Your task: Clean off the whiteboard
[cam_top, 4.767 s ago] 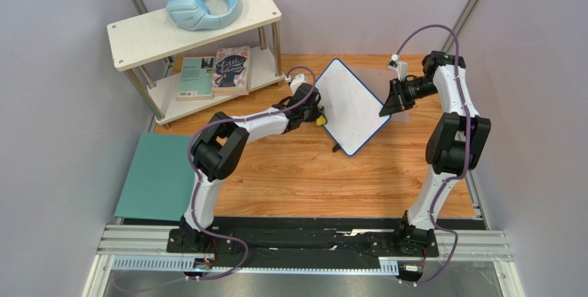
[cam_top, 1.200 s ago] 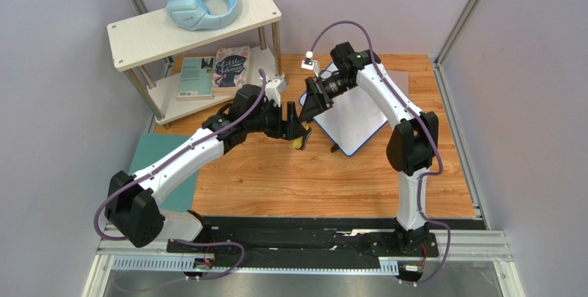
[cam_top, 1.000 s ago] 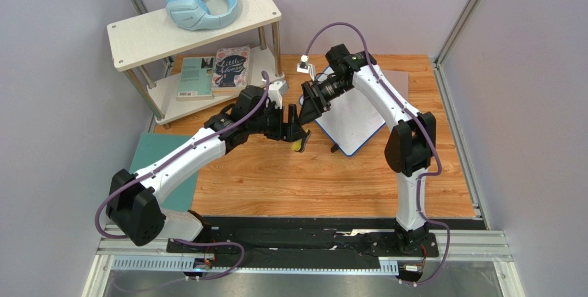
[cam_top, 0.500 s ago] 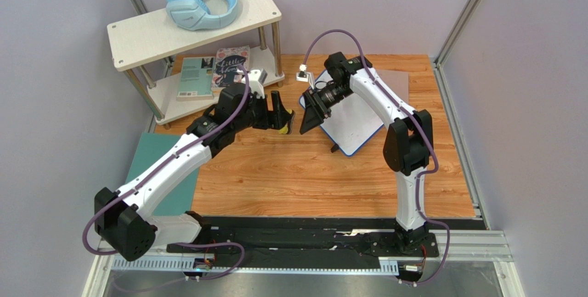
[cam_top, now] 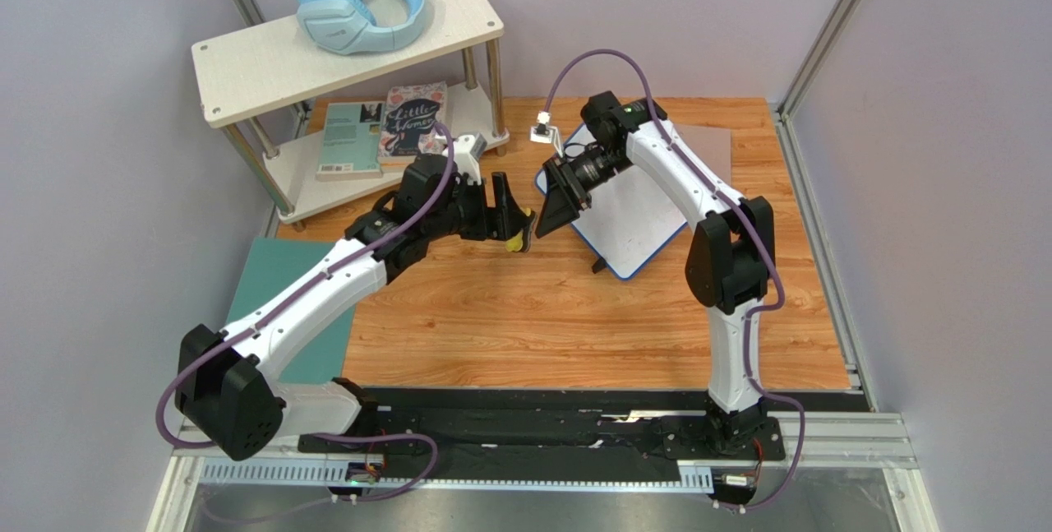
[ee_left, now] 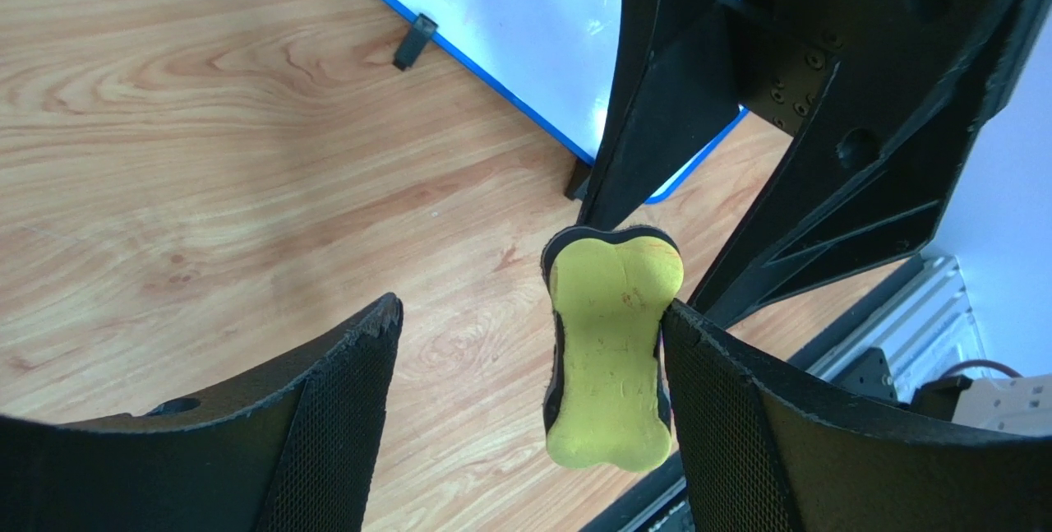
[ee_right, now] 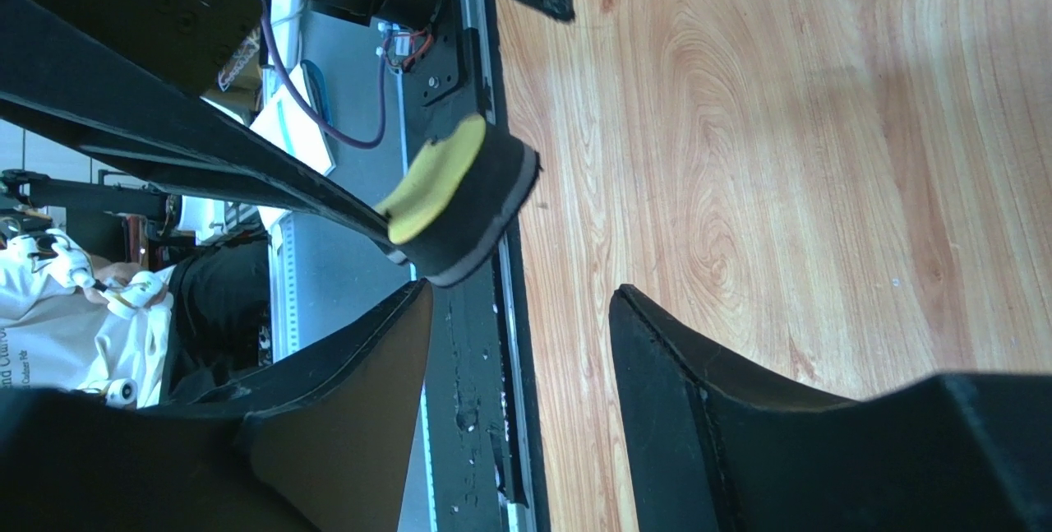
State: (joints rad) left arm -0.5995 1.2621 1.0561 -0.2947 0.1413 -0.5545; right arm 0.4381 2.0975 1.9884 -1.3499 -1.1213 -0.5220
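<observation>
The whiteboard (cam_top: pixel 636 205) lies askew on the wooden table, blue-framed, its face looking blank; a corner of it shows in the left wrist view (ee_left: pixel 519 14). A yellow-and-black eraser (cam_top: pixel 517 240) (ee_left: pixel 614 353) (ee_right: pixel 451 193) rests against the inner face of one finger of my left gripper (cam_top: pixel 510 224) (ee_left: pixel 531 310). The other finger stands well apart from it, so the jaws are open. My right gripper (cam_top: pixel 552 203) (ee_right: pixel 521 289) faces it from the board's left edge, open with nothing between its fingers; one fingertip is right by the eraser.
At the back left stands a two-level shelf (cam_top: pixel 266 63) with blue headphones (cam_top: pixel 361 4) on top and books (cam_top: pixel 385 125) below. A teal mat (cam_top: pixel 274 316) overhangs the table's left side. A grey sheet (cam_top: pixel 714 144) lies behind the board.
Both arms have swung in from the board's sides to meet at its left edge. Over the last second the left gripper drifted slightly back and left with the eraser, and the right jaws narrowed.
</observation>
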